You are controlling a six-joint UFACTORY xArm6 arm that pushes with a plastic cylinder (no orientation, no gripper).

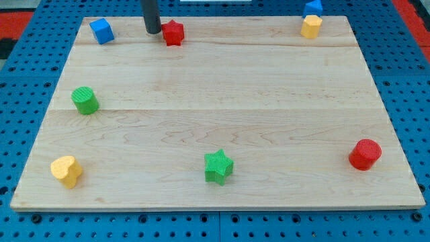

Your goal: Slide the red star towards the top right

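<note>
The red star (pixel 174 32) lies near the top edge of the wooden board (pixel 222 94), left of centre. My tip (pixel 153 31) stands just to the star's left, very close to it or touching it. The dark rod rises out of the view's top.
A blue cube (pixel 101 31) sits at the top left. A yellow block (pixel 310 27) with a blue block (pixel 313 7) behind it sits at the top right. A green cylinder (pixel 85 101) is at the left, a yellow heart (pixel 66 170) at the bottom left, a green star (pixel 218 167) at the bottom centre, a red cylinder (pixel 365 154) at the right.
</note>
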